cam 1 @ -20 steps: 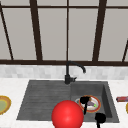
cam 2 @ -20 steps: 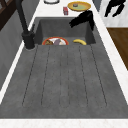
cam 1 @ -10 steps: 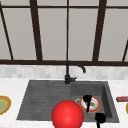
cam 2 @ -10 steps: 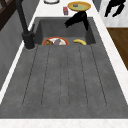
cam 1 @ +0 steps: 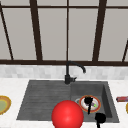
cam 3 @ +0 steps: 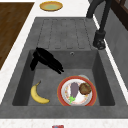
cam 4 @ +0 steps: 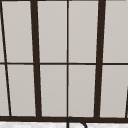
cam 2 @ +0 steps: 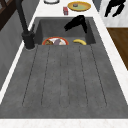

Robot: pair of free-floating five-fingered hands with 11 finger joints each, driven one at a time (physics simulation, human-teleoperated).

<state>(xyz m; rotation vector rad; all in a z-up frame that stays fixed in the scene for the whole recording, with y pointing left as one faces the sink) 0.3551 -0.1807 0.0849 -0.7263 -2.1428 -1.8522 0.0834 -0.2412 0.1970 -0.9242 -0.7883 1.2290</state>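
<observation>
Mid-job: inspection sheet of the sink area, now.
Surface: grey stone sink, ribbed drainboard left, basin right.
Job's things: yellow banana and red-rimmed plate of food side by side on the basin floor.
Clutter: yellow plate on left counter; second yellow plate and small red box on right counter; red ball in front.
Hands: left hand open over the basin, holding nothing; right hand in the air off the counter's front.
Cables: nothing seen.
Surroundings: black faucet, dark-framed window, wooden floor.

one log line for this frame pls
left hand: open, in basin, near banana and plate | right hand: in air beyond counter front edge
</observation>
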